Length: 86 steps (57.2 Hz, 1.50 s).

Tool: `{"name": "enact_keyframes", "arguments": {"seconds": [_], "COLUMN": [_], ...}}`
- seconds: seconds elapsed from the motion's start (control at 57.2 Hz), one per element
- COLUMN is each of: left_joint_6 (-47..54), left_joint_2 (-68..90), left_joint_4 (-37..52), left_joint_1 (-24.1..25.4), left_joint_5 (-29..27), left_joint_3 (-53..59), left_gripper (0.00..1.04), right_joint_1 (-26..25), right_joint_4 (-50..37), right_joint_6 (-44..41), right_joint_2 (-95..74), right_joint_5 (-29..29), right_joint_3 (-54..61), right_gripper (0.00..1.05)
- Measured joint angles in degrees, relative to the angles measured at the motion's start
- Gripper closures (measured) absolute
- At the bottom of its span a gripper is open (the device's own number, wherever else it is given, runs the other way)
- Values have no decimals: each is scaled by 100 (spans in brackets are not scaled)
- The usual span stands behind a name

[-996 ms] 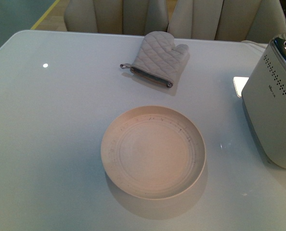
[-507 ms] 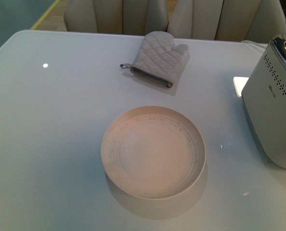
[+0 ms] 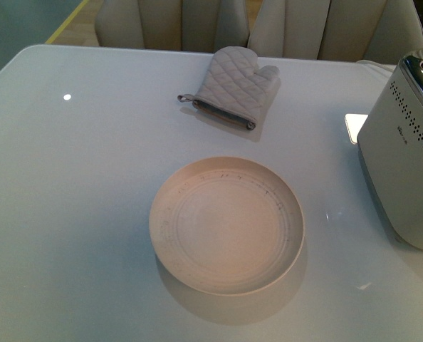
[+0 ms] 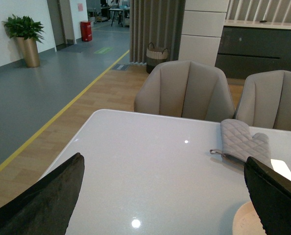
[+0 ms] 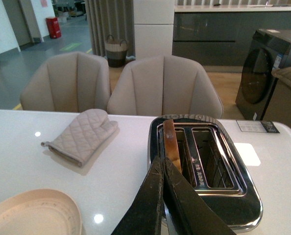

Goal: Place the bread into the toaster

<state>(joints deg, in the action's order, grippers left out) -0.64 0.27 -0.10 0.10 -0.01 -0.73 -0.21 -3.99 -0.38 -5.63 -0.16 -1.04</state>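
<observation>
Standing bread [image 5: 169,142] in toaster [image 5: 204,169] slot, just beyond closed right pincer [image 5: 163,164].

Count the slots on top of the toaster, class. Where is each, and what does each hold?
2, side by side in the toaster top. One slot holds the bread; the other slot looks empty.

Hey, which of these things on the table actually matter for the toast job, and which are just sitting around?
Belongs to the job:
bread, standing in a toaster slot
toaster
right end effector, at the bread

Just lying about:
plate, empty
oven mitt
chairs
</observation>
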Motion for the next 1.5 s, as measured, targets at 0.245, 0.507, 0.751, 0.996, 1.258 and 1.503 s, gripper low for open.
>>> {"name": "enact_keyframes", "arguments": {"seconds": [0.245,0.507,0.751,0.996,1.258,1.503], "left_joint_6": [0,0,0,0,0,0], "left_joint_2": [0,0,0,0,0,0], "left_joint_4": [0,0,0,0,0,0], "left_joint_1": [0,0,0,0,0,0], "left_joint_5": [0,0,0,0,-2,0], "left_joint_3": [0,0,0,0,0,0], "left_gripper": [7,7,7,7,7,7], "right_joint_1": [4,7,7,7,7,9], "right_joint_4": [380,380,380,380,380,380], "right_joint_6": [0,0,0,4,4,4], "right_joint_2": [516,527,527,527,527,527], "right_joint_5": [17,17,17,17,17,17], "right_joint_3": [0,0,0,0,0,0], "right_gripper": [103,85,39,9,9,9]}}
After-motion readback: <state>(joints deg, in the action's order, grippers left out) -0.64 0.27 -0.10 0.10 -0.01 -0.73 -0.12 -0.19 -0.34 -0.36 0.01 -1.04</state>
